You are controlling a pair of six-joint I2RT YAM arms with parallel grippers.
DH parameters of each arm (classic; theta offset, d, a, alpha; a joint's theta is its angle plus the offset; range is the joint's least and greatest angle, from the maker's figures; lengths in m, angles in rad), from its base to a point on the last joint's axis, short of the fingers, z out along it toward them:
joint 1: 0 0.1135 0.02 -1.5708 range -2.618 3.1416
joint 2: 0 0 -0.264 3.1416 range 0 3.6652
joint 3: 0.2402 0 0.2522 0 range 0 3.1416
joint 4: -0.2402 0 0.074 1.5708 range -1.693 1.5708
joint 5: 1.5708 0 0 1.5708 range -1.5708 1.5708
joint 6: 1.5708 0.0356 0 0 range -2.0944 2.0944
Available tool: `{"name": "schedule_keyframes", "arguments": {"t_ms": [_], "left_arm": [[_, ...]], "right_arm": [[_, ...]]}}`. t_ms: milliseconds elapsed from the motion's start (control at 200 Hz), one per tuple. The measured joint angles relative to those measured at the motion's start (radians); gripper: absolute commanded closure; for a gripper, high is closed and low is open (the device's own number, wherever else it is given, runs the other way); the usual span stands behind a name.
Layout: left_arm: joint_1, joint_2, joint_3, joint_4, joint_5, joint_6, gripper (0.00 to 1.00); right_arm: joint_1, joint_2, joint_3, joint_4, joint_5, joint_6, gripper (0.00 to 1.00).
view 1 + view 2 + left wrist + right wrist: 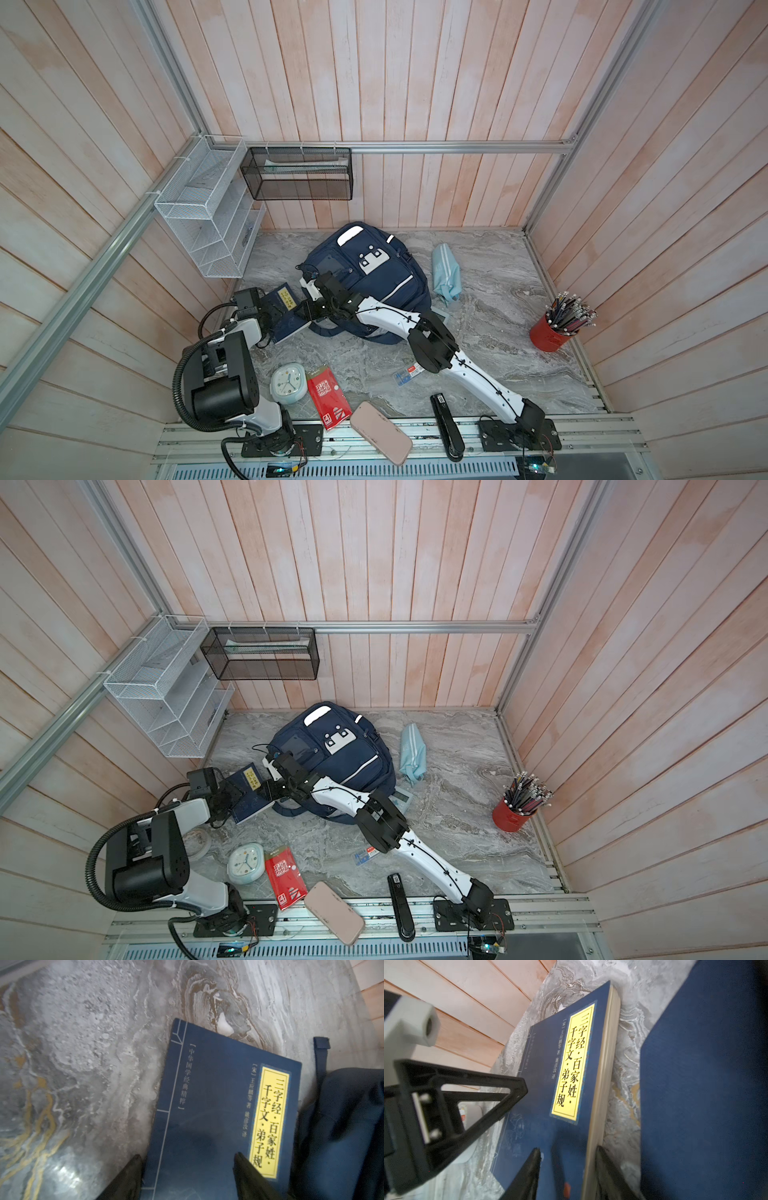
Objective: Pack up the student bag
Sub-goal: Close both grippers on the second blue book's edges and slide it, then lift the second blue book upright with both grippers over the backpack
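Right gripper (568, 1149) half-open astride the blue book's (537, 1076) page edge, not yet clamped; left gripper (187, 1155) wide over its spine. The student bag (386, 286) lies just beside. Next we'd pinch firmly, then lift.

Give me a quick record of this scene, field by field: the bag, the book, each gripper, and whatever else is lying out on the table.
Bag: student bag lying mid-table, front pockets up.
Book: blue book with a yellow title label, beside the bag.
Left gripper: left gripper open, over the book's spine edge.
Right gripper: right gripper with its jaws apart, straddling the book's page edge.
Loose items: light-blue pouch, red pencil cup, clock, red packet, pink case, black stapler.
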Motion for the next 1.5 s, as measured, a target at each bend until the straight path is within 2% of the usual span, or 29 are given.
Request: {"name": "schedule_keyframes", "arguments": {"t_ms": [165, 205, 425, 510, 555, 610, 670, 820, 990, 1120, 1275, 1365, 1501], "left_arm": [[0.01, -0.001, -0.018, 0.039, 0.014, -0.01, 0.39], [0.011, -0.001, -0.021, 0.045, 0.016, -0.011, 0.39], [0.012, -0.015, -0.034, 0.048, 0.031, -0.014, 0.39], [0.012, -0.02, -0.039, 0.047, 0.035, -0.018, 0.4], [0.012, -0.022, -0.042, 0.048, 0.038, -0.019, 0.4], [0.012, -0.024, -0.044, 0.049, 0.04, -0.021, 0.4], [0.012, -0.027, -0.046, 0.048, 0.043, -0.021, 0.4], [0.012, -0.048, -0.051, 0.019, 0.051, -0.024, 0.4], [0.023, -0.131, -0.072, -0.048, 0.082, -0.029, 0.31], [0.036, -0.254, -0.08, -0.072, 0.146, -0.027, 0.27], [0.038, -0.438, -0.079, -0.076, 0.225, -0.024, 0.23], [0.034, -0.498, -0.053, -0.103, 0.267, -0.021, 0.21], [0.007, -0.551, -0.029, -0.085, 0.368, -0.037, 0.1]], "right_arm": [[-0.022, 0.005, -0.009, 0.05, -0.105, 0.048, 0.96], [-0.024, 0.001, -0.02, 0.064, -0.116, 0.05, 1.0], [-0.033, -0.027, -0.069, 0.097, -0.146, 0.055, 1.0], [-0.036, -0.027, -0.067, 0.095, -0.167, 0.06, 0.88], [-0.038, -0.027, -0.065, 0.097, -0.182, 0.068, 0.85], [-0.041, -0.024, -0.06, 0.097, -0.2, 0.075, 0.9], [-0.044, -0.019, -0.051, 0.096, -0.211, 0.084, 1.0], [-0.048, -0.019, -0.035, 0.07, -0.231, 0.075, 1.0], [-0.048, -0.037, -0.053, 0.06, -0.254, 0.03, 1.0], [-0.048, -0.161, -0.182, 0.05, -0.248, -0.013, 1.0], [-0.048, -0.41, -0.386, 0.096, -0.214, -0.033, 1.0], [-0.049, -0.547, -0.474, 0.131, -0.17, -0.037, 1.0], [-0.066, -0.725, -0.627, 0.201, -0.124, -0.034, 1.0]]}}
